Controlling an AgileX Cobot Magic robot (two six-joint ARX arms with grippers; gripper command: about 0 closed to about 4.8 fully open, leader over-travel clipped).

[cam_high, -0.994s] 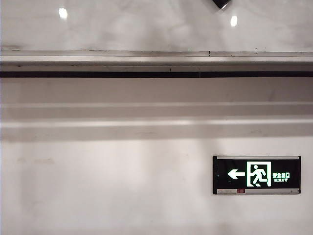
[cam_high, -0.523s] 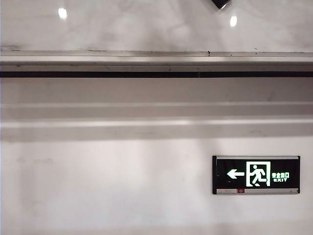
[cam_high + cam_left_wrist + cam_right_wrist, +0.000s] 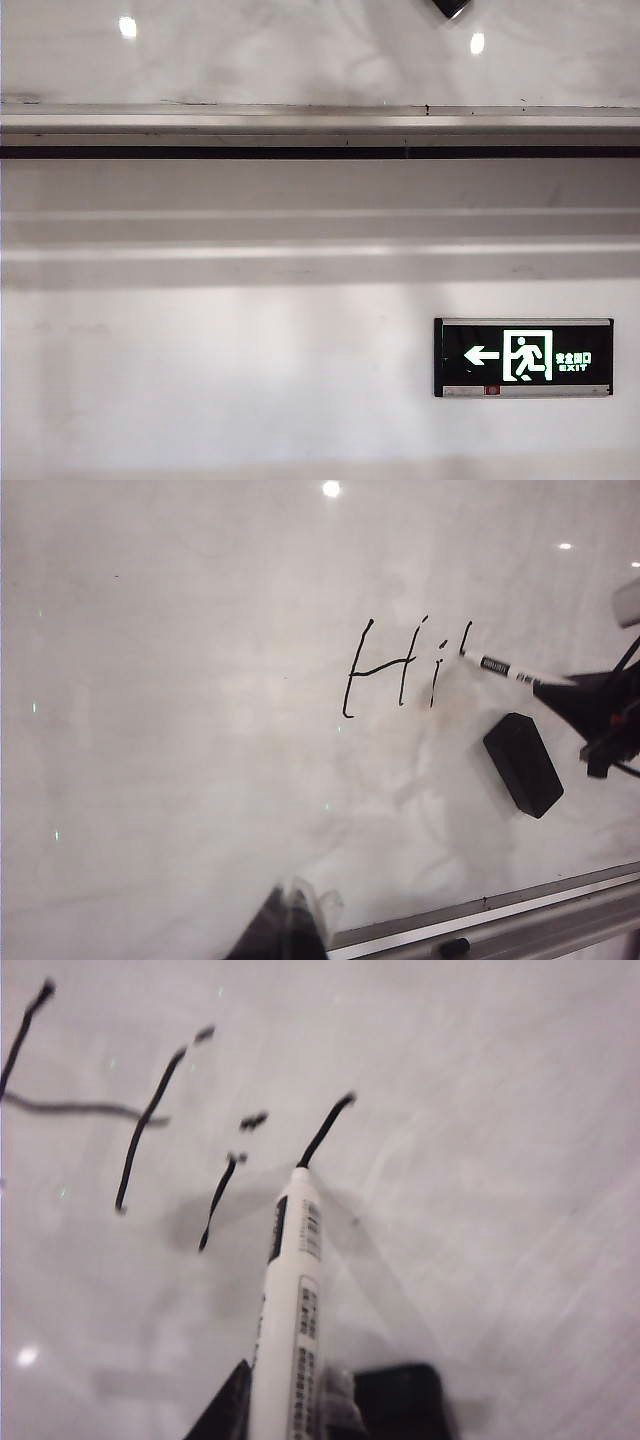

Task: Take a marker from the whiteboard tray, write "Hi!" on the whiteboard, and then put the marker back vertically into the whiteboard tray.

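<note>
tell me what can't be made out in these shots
- Left gripper: left wrist view's edge cuts off its jaws; open or shut unclear.
- Right gripper, shut on the marker: only finger stubs show in the right wrist view.
- Marker print: blurred.
- Writing on the whiteboard: outside the exterior view.
- Dark object on the whiteboard tray: too small.

likely an office or classroom: whiteboard [image 3: 200, 680], lit exit sign [image 3: 524, 357].

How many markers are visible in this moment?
1: the marker is gripped by the right gripper, tip on the whiteboard. Others may be hidden.
</note>
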